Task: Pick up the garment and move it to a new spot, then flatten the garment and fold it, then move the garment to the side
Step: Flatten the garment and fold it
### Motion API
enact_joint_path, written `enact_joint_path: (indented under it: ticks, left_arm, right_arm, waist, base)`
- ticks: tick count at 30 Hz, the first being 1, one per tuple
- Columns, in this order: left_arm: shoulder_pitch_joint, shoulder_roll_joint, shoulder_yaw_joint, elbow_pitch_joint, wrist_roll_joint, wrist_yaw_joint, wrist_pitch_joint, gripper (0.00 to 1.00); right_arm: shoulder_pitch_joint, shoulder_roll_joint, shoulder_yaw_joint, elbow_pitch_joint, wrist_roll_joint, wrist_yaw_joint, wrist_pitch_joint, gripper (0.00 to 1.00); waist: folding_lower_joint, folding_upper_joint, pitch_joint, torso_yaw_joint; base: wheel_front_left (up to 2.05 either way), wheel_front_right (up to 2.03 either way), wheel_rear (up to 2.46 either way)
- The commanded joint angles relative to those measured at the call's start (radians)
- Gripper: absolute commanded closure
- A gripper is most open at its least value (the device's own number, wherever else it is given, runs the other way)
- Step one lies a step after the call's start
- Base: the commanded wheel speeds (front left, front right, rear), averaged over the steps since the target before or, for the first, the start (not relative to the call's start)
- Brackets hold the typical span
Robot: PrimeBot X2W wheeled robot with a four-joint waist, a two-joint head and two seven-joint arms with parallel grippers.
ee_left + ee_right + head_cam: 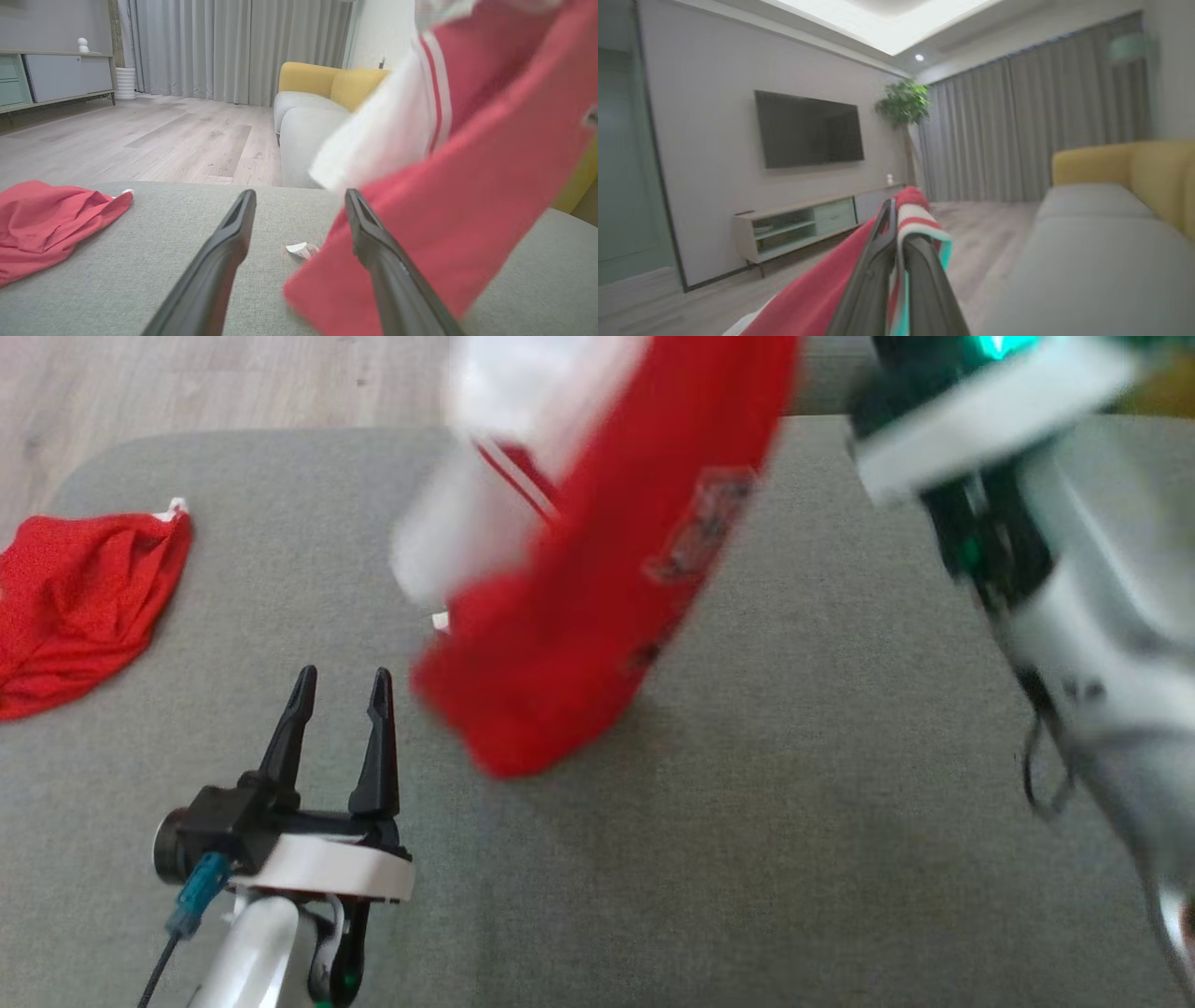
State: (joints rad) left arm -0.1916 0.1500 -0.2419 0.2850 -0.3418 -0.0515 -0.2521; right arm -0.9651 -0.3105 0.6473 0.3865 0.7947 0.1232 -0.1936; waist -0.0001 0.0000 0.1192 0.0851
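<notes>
The garment (579, 616) is red with white parts and a striped trim, and it hangs blurred in the air above the middle of the grey cushion (794, 821). In the right wrist view my right gripper (899, 219) is shut on the garment's striped edge (920, 224), with red cloth (817, 298) trailing down to the left. My right arm (1074, 616) reaches in from the lower right of the head view. My left gripper (338, 686) is open low over the cushion, just left of the hanging garment (467, 186). Nothing lies between its fingers (233, 233).
A second red cloth (75, 607) lies crumpled at the cushion's left edge (46, 219). A small white tag (301, 249) lies on the cushion near the garment's lower end. Beyond the cushion are wooden floor (163, 135), a grey and yellow sofa (308, 107) and a TV cabinet (798, 224).
</notes>
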Motion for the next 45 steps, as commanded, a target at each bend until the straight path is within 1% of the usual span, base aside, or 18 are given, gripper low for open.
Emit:
enact_joint_path:
  ticks: [1,3,5,7,8,10,14,15,16,20,23,26,28,31,33,34,37,45]
  left_arm:
    - [-0.015,0.022,0.034,-0.035,0.003,0.006,-0.009,0.00]
    - [-0.016,0.023,0.033,-0.037,0.000,0.006,-0.008,0.00]
    - [-0.017,0.025,0.033,-0.039,-0.001,0.007,-0.008,0.00]
    - [-0.019,0.029,0.034,-0.041,-0.003,0.008,-0.006,0.00]
    - [-0.019,0.029,0.034,-0.041,-0.003,0.008,-0.006,0.00]
    - [-0.020,0.032,0.035,-0.043,-0.004,0.010,-0.005,0.00]
    - [-0.017,0.039,0.038,-0.046,-0.007,0.015,-0.003,0.00]
    - [-0.014,0.041,0.039,-0.047,-0.008,0.017,-0.003,0.00]
    - [-0.011,0.043,0.041,-0.048,-0.010,0.019,-0.003,0.00]
    - [0.003,0.048,0.043,-0.051,-0.015,0.025,-0.001,0.00]
    - [0.009,0.049,0.043,-0.054,-0.019,0.028,-0.001,0.00]
    - [0.009,0.048,0.038,-0.058,-0.021,0.028,0.000,0.00]
    - [0.005,0.048,0.034,-0.062,-0.021,0.027,0.002,0.00]
    - [-0.007,0.049,0.030,-0.066,-0.022,0.025,0.003,0.00]
    - [-0.018,0.050,0.028,-0.069,-0.021,0.024,0.003,0.00]
    - [-0.024,0.051,0.027,-0.071,-0.021,0.023,0.003,0.00]
    - [-0.049,0.052,0.022,-0.076,-0.019,0.019,0.002,0.00]
    - [-0.116,0.047,0.003,-0.079,-0.005,0.014,0.001,0.00]
  right_arm:
    - [0.087,-0.015,-0.040,0.020,0.008,0.008,0.006,1.00]
    - [0.177,-0.035,-0.112,0.108,-0.013,0.008,0.002,1.00]
    - [0.249,-0.038,-0.195,0.212,-0.048,0.008,-0.004,1.00]
    - [0.296,-0.027,-0.275,0.307,-0.100,0.008,-0.011,1.00]
    - [0.296,-0.027,-0.275,0.307,-0.100,0.008,-0.011,1.00]
    - [0.327,-0.010,-0.348,0.393,-0.158,0.008,-0.005,1.00]
    - [0.365,0.029,-0.455,0.505,-0.276,0.008,0.052,1.00]
    - [0.373,0.036,-0.472,0.514,-0.306,0.008,0.070,0.53]
    - [0.383,0.043,-0.492,0.523,-0.335,0.008,0.092,0.00]
    - [0.429,0.065,-0.552,0.524,-0.439,0.008,0.272,0.00]
    - [0.464,0.058,-0.601,0.414,-0.513,0.008,0.400,0.00]
    - [0.525,0.057,-0.696,0.206,-0.592,0.008,0.529,0.00]
    - [0.568,0.081,-0.764,0.016,-0.631,0.008,0.609,0.00]
    - [0.608,0.137,-0.816,-0.241,-0.661,0.008,0.729,0.00]
    - [0.608,0.165,-0.813,-0.343,-0.655,0.008,0.800,0.00]
    - [0.594,0.176,-0.811,-0.366,-0.641,0.008,0.820,0.00]
    - [0.528,0.180,-0.787,-0.335,-0.622,0.008,0.830,0.00]
    - [0.301,0.131,-0.759,-0.023,-0.607,0.008,0.763,0.00]
  waist:
    - [0.0001,0.0000,0.005,-0.010]
    - [0.0001,0.0000,0.010,-0.016]
    - [0.0001,0.0000,0.014,-0.022]
    - [0.0001,0.0000,0.018,-0.027]
    - [0.0001,0.0000,0.018,-0.027]
    - [0.0001,0.0000,0.021,-0.033]
    - [0.0001,0.0000,0.019,-0.042]
    - [0.0001,0.0000,0.018,-0.046]
    - [0.0001,0.0000,0.016,-0.050]
    - [0.0001,0.0000,0.006,-0.063]
    - [0.0001,0.0000,0.002,-0.068]
    - [0.0001,0.0000,0.005,-0.066]
    - [0.0001,0.0000,0.015,-0.062]
    - [0.0001,0.0000,0.035,-0.054]
    - [0.0001,0.0000,0.054,-0.048]
    - [0.0001,0.0000,0.066,-0.044]
    - [0.0001,0.0000,0.108,-0.027]
    - [0.0001,0.0000,0.220,0.043]
  base:
    - [0.00,0.00,0.00]
    - [0.00,0.00,0.00]
    - [0.00,0.00,0.00]
    - [0.00,0.00,0.00]
    - [0.00,0.00,0.00]
    - [0.00,0.00,0.00]
    - [0.00,0.00,0.00]
    - [0.00,0.00,0.00]
    - [0.00,0.00,0.00]
    - [0.00,0.00,0.00]
    - [0.00,0.00,0.00]
    - [0.00,0.00,0.00]
    - [0.00,0.00,0.00]
    - [0.00,0.00,0.00]
    - [0.00,0.00,0.00]
    - [0.00,0.00,0.00]
    - [0.00,0.00,0.00]
    - [0.00,0.00,0.00]
